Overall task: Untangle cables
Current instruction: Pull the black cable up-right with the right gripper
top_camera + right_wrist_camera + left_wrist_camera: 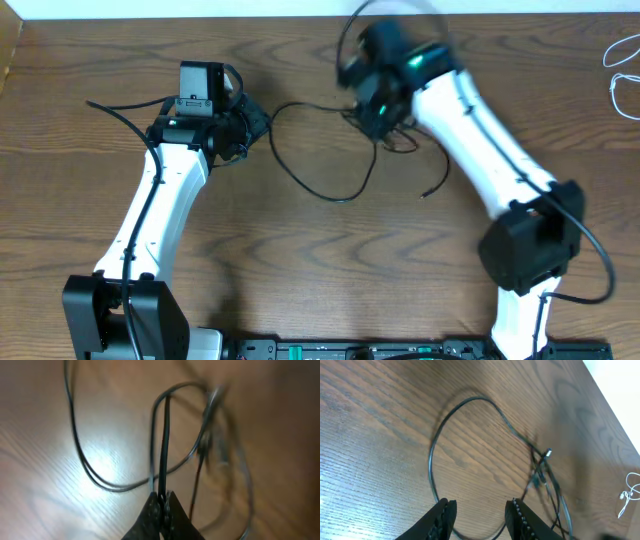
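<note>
Jaws of the left gripper (248, 128) and right gripper (378, 118) are unreadable from overhead; a thin black cable (340, 200) loops between them on the brown wooden table (300, 270), and a thin white cable (622, 60) lies far right. Left wrist: jaws partly apart, clamping nothing, the loop's edge between them. Right wrist: jaws together, pinching the black cable.

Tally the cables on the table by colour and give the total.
black cable: 1
white cable: 1
Total: 2
</note>
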Available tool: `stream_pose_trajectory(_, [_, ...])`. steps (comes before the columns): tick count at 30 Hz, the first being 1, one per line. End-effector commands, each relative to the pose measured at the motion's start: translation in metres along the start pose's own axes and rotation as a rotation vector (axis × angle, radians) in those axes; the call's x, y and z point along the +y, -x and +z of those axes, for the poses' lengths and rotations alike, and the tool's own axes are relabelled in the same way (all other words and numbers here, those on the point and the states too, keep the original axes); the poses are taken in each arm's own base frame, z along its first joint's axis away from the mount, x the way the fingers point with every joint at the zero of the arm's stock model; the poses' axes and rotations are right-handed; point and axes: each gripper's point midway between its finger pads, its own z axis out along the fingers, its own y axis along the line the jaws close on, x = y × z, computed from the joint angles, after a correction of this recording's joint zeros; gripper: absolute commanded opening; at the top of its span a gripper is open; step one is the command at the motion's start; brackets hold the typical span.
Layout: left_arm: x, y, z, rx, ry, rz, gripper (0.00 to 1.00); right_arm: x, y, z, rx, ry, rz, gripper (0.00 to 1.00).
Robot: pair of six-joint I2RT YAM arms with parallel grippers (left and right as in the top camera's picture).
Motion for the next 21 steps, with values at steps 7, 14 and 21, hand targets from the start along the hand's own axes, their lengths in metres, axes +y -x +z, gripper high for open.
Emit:
stream_pose_trajectory(7, [0.003,0.001,-0.002,-0.003,0.02,0.009,0.38,-0.035,0.05,-0.159,-0.454,0.276,0.217,0.01])
stream_pose_trajectory(14, [0.003,0.001,-0.002,-0.003,0.019,0.009,0.38,-0.091,0.031,-0.188,-0.54,0.283,0.351,0.01])
stream_pose_trajectory(21, [0.003,0.001,-0.002,-0.003,0.019,0.009,0.38,-0.106,0.005,-0.171,-0.424,0.162,0.375,0.01])
